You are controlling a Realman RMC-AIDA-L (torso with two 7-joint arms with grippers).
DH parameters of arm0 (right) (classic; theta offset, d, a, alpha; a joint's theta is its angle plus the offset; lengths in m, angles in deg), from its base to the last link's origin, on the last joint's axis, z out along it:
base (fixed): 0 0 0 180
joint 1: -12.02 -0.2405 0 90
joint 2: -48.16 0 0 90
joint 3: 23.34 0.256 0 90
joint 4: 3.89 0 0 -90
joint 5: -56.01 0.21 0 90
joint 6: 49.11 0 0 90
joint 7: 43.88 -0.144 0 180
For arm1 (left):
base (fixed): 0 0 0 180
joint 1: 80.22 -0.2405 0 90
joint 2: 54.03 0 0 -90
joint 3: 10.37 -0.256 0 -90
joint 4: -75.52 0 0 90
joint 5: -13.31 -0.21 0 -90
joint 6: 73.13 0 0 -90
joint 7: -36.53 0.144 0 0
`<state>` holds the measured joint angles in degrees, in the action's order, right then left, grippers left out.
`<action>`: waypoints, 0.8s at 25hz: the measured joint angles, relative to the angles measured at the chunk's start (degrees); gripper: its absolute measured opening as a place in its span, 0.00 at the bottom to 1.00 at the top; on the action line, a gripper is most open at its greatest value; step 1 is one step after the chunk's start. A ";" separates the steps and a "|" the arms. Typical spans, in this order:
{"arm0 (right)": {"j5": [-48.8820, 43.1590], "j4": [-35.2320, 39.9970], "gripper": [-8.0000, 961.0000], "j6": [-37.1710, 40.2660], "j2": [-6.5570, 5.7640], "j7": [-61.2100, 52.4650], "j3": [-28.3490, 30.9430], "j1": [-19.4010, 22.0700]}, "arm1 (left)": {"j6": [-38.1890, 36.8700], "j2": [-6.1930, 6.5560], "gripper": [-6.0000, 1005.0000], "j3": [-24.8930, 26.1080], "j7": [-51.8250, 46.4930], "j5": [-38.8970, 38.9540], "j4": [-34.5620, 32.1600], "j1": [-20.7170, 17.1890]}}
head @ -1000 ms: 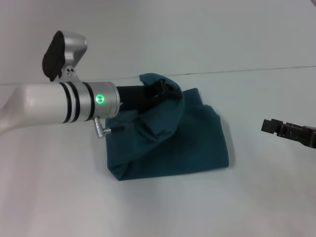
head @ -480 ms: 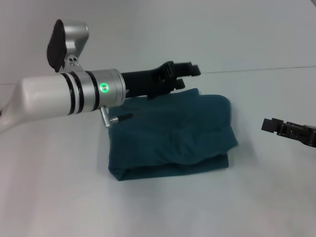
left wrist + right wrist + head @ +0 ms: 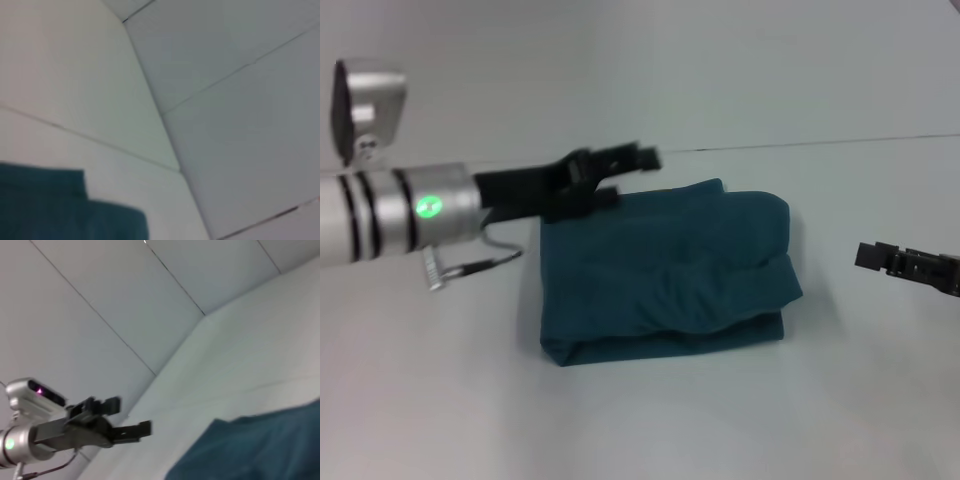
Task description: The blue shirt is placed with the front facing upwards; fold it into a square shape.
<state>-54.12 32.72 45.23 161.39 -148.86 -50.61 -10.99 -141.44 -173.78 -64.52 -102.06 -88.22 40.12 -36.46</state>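
Blue shirt (image 3: 665,270) count: one, folded into a rough square bundle, lying mid-table on the white table (image 3: 650,420). Left gripper (image 3: 625,170) hovers above the shirt's far-left corner, fingers spread, holding nothing, clear of the cloth. Right gripper (image 3: 872,257) sits at the table's right side, well apart from the shirt; whether it is parted or clenched cannot be told. Two grippers total. Bare tabletop surrounds the bundle on all sides. Pale wall (image 3: 720,70) behind, seam lines visible.
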 joint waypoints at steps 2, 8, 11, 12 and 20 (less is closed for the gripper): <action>-1.89 0.23 0.95 0.32 -0.94 -2.13 -0.07 -0.50 | -2.40 1.01 0.94 0.50 -0.14 -2.25 -0.96 -1.75; -9.05 0.40 0.95 2.75 -5.47 -11.08 -0.16 -4.03 | -9.35 1.38 0.93 6.73 1.49 -11.79 -5.24 -5.50; -10.66 0.50 0.95 4.00 -7.53 -15.54 -0.26 -5.65 | -10.12 1.43 0.93 9.99 -0.62 -17.02 -6.02 -6.41; -11.25 0.59 0.95 4.24 -8.54 -17.90 -0.41 -6.47 | -9.80 1.43 0.93 10.96 -2.03 -18.58 -6.02 -6.61; -18.96 7.44 0.95 5.16 -12.45 -35.59 -2.20 -12.75 | -4.74 0.99 0.93 11.66 -7.70 -21.04 -4.72 -7.70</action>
<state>-73.07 40.16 50.39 148.93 -184.45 -52.81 -23.74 -146.18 -172.80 -52.86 -109.76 -109.26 35.41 -44.16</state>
